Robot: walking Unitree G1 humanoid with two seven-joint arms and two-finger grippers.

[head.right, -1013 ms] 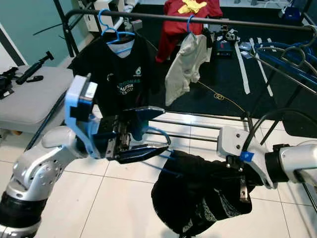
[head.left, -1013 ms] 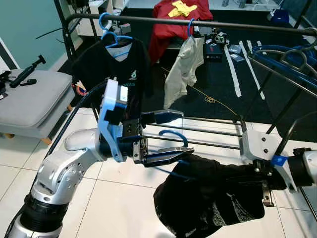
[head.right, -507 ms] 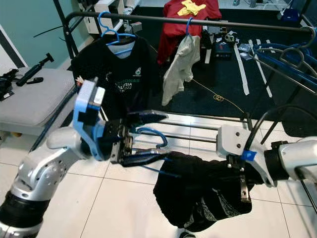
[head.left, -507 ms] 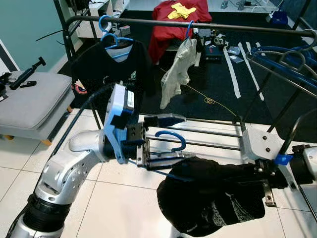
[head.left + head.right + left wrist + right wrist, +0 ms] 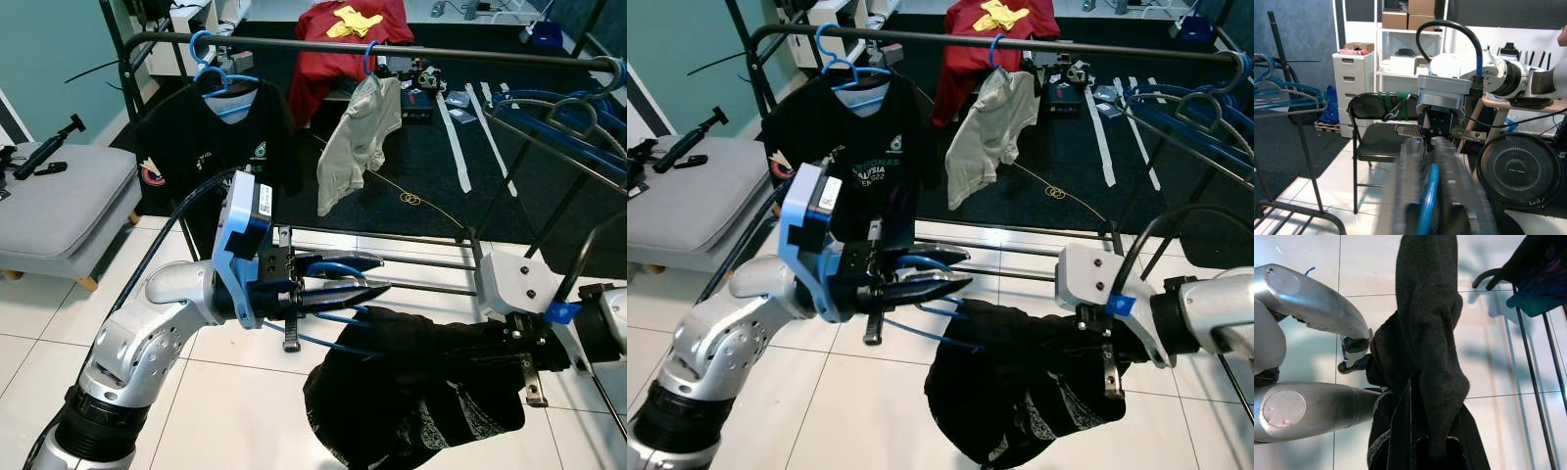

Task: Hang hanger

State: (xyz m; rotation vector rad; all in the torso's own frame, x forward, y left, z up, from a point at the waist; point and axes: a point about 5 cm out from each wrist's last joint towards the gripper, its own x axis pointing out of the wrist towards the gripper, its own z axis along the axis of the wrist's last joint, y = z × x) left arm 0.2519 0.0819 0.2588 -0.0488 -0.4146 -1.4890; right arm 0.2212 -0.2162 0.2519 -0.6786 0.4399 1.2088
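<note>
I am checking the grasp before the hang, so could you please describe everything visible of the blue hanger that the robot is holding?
The blue hanger is thin and looks like plastic. Its hook lies sideways between the closing fingers of the left hand. Its arms run down into the dark garment, which the right hand grips. It is not yet on the rail.

The two head views looked forward and down from above the robot's silver arms, facing the long black metal clothes rail (image 5: 392, 46) from fairly near, and both took in the same stretch of white tiled floor (image 5: 852, 392) before that rail, the right eye's picture shifted slightly sideways. The left wrist view sat very close along its own fingers and faced away from the rail toward a black folding chair (image 5: 1376, 132) and white shelving. The right wrist view looked steeply down, close upon a dark crumpled garment (image 5: 1425, 352) over the same tiled floor.
</note>
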